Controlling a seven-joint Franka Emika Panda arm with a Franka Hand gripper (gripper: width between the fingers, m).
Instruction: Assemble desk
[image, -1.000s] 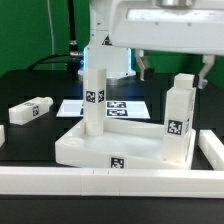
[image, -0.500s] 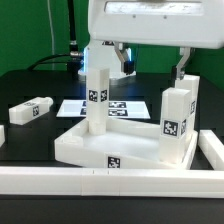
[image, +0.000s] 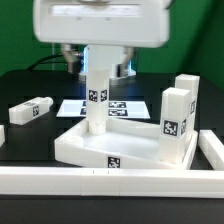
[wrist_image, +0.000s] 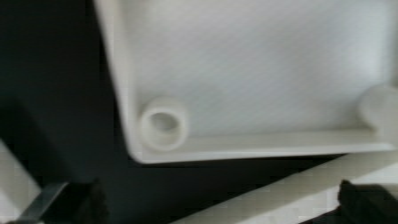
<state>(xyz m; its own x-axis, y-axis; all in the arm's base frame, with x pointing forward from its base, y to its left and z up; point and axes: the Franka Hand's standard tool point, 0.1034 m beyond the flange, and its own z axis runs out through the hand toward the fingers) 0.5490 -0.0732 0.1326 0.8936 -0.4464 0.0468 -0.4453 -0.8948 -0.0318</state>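
White desk slab (image: 110, 150) flat, legs (image: 95, 100) upright

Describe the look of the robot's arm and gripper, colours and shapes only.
In the exterior view the arm's end is a wide, boxy white housing, blurred, with darker parts beneath it. In the wrist view, the gripper shows only two dark, nearly black fingertips. No markings are discernible.
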